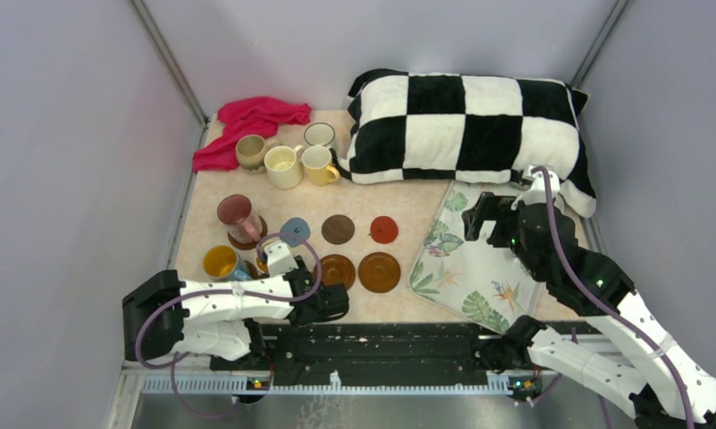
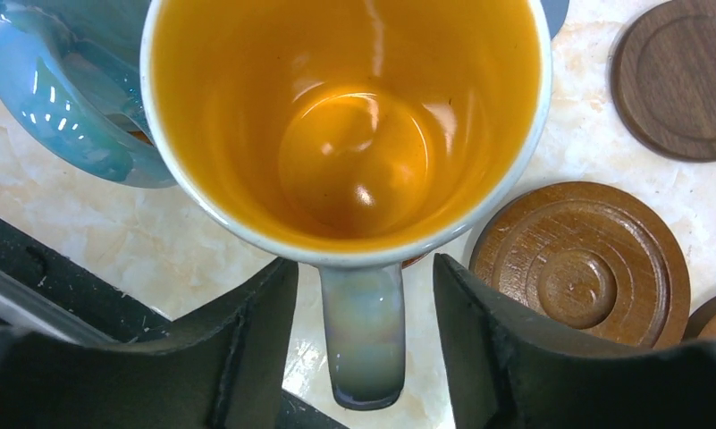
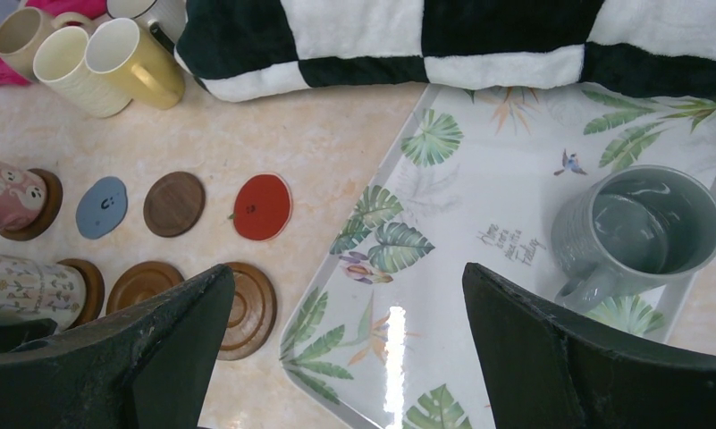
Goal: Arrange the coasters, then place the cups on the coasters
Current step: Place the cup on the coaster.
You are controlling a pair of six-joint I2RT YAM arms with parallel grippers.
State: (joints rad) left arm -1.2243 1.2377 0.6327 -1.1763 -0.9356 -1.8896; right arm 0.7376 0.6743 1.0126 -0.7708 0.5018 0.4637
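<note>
From above, the left gripper (image 1: 272, 259) sits at lower left over a mug, beside a blue cup (image 1: 222, 262). Five bare coasters (image 1: 378, 272) lie in two rows at centre. The right gripper (image 1: 475, 223) hangs over the leaf tray (image 1: 452, 268). In the left wrist view, its fingers (image 2: 247, 340) stand partly open astride the handle of the orange-lined mug (image 2: 354, 134), clear of it on both sides. In the right wrist view, the fingers (image 3: 157, 349) gape wide and hold nothing. A grey mug (image 3: 640, 228) stands on the tray at right.
</note>
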